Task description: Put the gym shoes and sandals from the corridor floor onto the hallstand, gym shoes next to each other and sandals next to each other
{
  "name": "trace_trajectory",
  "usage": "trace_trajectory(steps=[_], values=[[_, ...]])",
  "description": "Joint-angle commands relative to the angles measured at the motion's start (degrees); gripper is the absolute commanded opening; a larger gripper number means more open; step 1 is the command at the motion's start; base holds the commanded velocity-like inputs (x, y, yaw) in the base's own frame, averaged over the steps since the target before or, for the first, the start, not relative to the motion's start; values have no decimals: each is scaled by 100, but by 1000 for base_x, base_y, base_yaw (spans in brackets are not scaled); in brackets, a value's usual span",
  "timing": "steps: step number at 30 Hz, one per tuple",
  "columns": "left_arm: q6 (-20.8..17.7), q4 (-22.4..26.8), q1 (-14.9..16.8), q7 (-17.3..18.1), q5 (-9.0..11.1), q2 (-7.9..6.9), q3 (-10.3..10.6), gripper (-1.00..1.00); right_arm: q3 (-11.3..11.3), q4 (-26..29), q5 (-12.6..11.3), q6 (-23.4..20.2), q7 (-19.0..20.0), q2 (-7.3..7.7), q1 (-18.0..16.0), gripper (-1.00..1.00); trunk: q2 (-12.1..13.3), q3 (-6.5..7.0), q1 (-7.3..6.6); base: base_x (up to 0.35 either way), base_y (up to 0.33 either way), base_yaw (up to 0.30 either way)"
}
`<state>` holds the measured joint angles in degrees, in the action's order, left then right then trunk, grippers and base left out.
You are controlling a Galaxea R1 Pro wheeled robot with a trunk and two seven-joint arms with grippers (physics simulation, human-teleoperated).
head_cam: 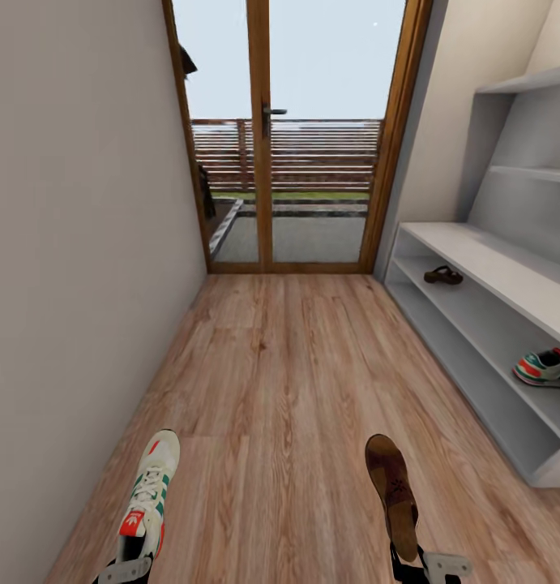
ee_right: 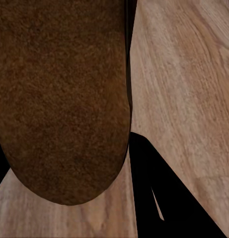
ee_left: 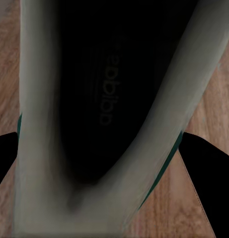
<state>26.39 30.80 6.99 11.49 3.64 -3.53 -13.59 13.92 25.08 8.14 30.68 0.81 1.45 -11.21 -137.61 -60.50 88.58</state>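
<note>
We saw our left tool clamped on the heel of one gym shoe, toe pointing far down the corridor, held over the corridor floor at near left. Our right tool gripped the heel of one sandal at near right, sole side down. On the hallstand along the right wall, the other sandal lay at the far end of a lower tier, and the second gym shoe sat nearer on that tier, well apart from it. A glass door closed the far end.
</note>
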Motion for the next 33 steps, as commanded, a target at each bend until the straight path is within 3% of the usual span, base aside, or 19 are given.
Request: trace_trajectory(steps=[1, 33], values=[[7, -4, 4, 55, 40, 2, -20, -100, 40, -3, 39, 17, 15, -4, -4, -100, -2, -5, 2, 339, 0, 0], [7, -5, 4, 55, 40, 2, -20, -100, 40, -3, 39, 17, 15, -4, -4, -100, -2, -5, 2, 339, 0, 0]])
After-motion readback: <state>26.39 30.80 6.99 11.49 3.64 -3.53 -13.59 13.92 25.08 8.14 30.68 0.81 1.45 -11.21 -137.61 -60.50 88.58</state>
